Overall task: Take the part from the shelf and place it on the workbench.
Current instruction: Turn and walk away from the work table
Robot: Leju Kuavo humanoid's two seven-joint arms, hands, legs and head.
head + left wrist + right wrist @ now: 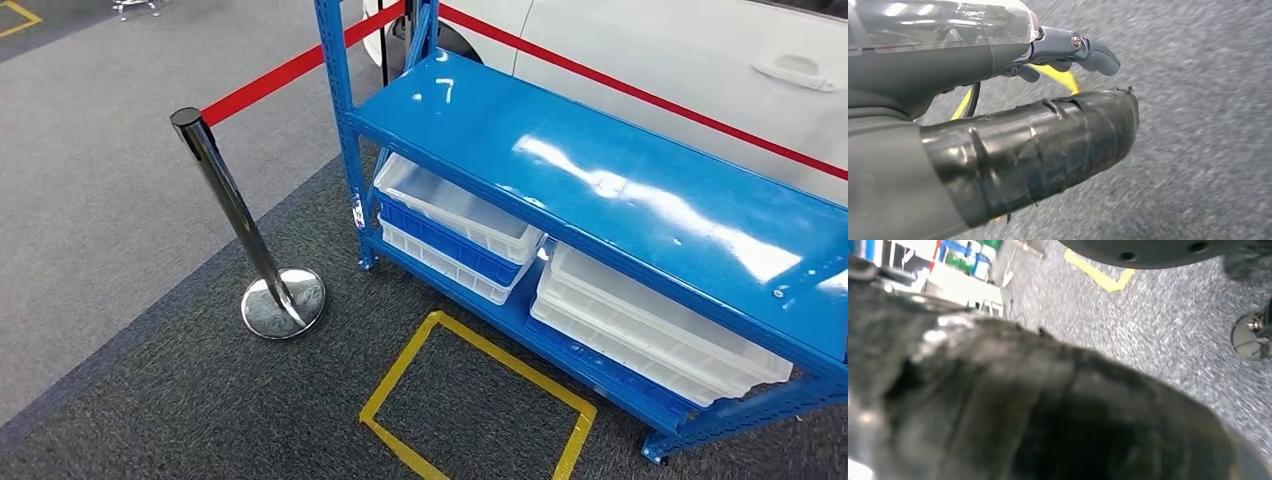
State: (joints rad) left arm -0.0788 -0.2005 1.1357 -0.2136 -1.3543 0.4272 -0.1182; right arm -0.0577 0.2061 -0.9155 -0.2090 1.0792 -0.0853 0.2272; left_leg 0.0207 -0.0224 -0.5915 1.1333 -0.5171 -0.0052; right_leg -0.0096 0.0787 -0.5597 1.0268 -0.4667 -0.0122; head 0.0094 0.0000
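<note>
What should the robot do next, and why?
Probably step closer, into the yellow floor square before the blue shelf. The white bins sit low underneath, and the left hand hangs over carpet holding nothing.

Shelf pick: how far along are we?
Early. Done: the robot faces the blue shelf, with the yellow floor square just ahead. In hand: nothing visible; the left hand hangs over carpet, fingers open. Left: find the part among the white bins, grasp it, carry it to the workbench.
</note>
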